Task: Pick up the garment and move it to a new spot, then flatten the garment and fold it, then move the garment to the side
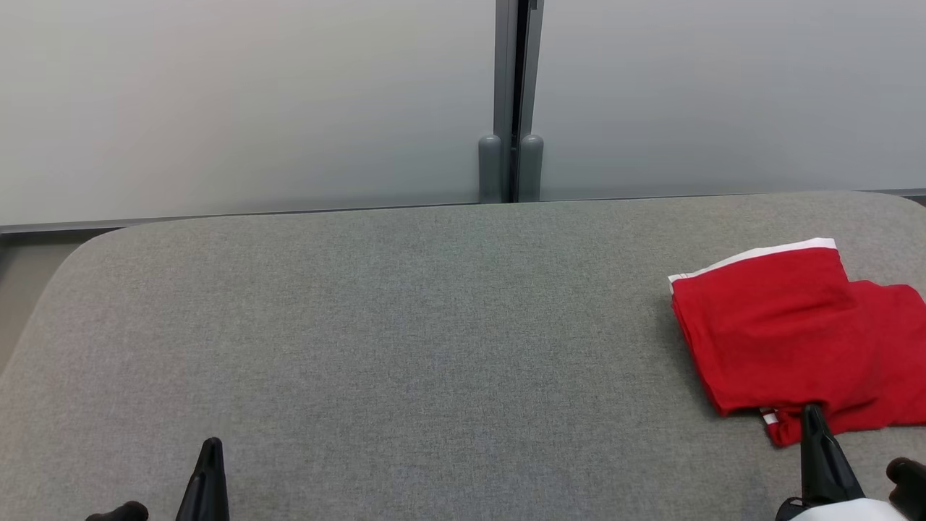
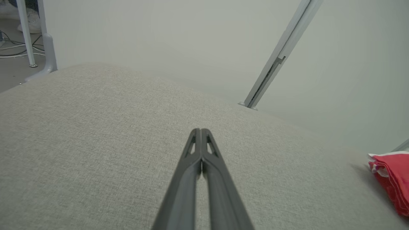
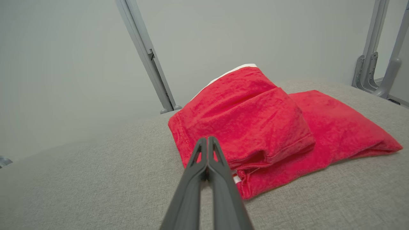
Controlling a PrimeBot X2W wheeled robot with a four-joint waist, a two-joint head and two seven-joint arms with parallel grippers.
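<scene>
Bright, even, soft light; a faint shadow lies beside the garment (image 2: 389, 179); wrist views bend at edges.

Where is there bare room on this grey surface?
Free: left and middle of the grey surface, from wall post to left pincer. Crowded: the right edge, where the red garment lies by the right pincer.

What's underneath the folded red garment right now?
The garment lies directly on the grey padded surface. A lower red layer sticks out to its right, and white trim peeks from the near edge. Whatever lies beneath the folds is covered.
</scene>
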